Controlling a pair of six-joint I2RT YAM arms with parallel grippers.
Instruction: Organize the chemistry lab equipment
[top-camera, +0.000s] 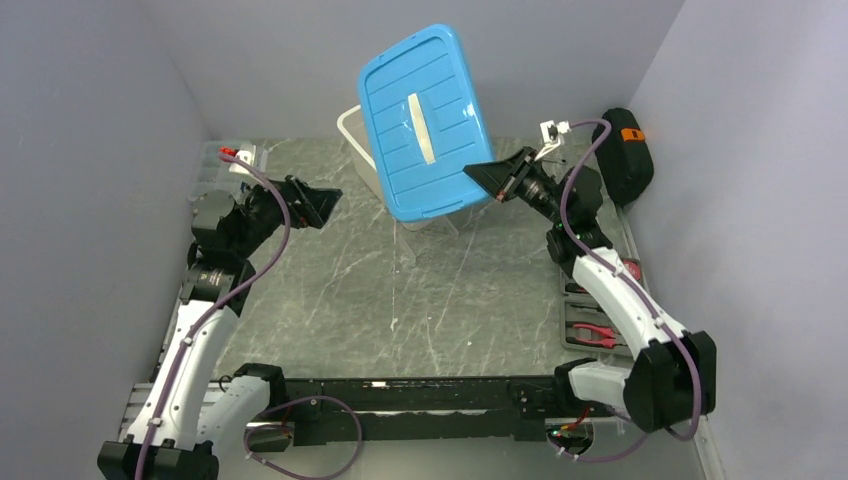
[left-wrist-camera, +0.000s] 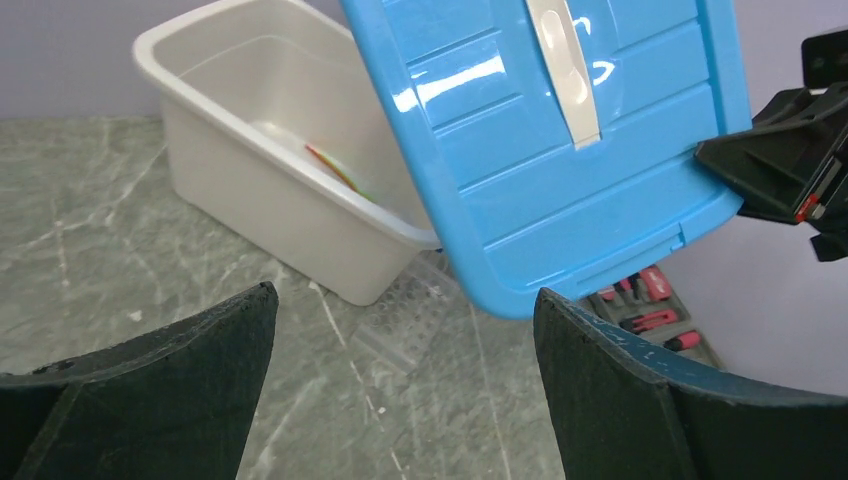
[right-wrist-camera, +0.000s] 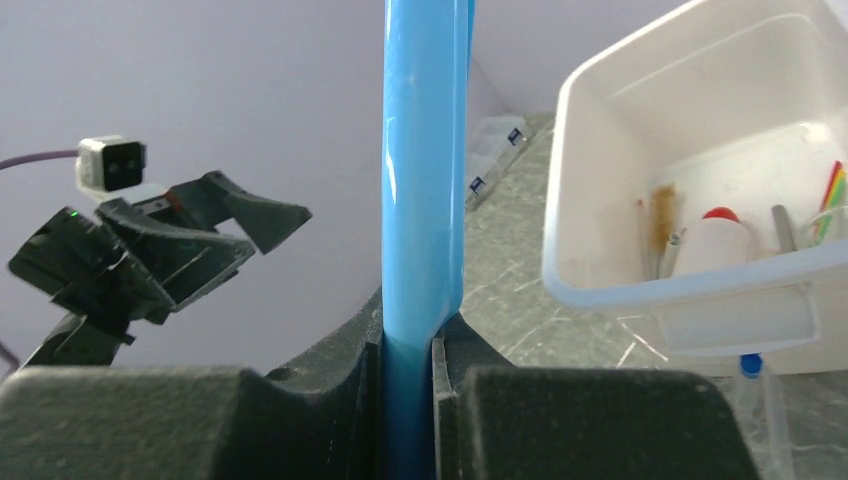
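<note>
My right gripper (right-wrist-camera: 408, 340) is shut on the edge of a blue lid (top-camera: 420, 120), which it holds tilted in the air over a white bin (left-wrist-camera: 250, 170). In the right wrist view the bin (right-wrist-camera: 600, 290) holds a squeeze bottle with a red nozzle (right-wrist-camera: 715, 240), a brush (right-wrist-camera: 660, 225) and a metal piece (right-wrist-camera: 785, 225). A blue-capped vial (right-wrist-camera: 750, 365) lies outside the bin's near wall. A clear tube rack (left-wrist-camera: 405, 330) lies on the table against the bin. My left gripper (top-camera: 320, 205) stands open and holds nothing, left of the lid.
A clear compartment organizer box (top-camera: 215, 165) stands at the back left. A black case (top-camera: 625, 150) sits at the back right. A tray of red-handled tools (top-camera: 595, 325) lies along the right edge, beside the right arm.
</note>
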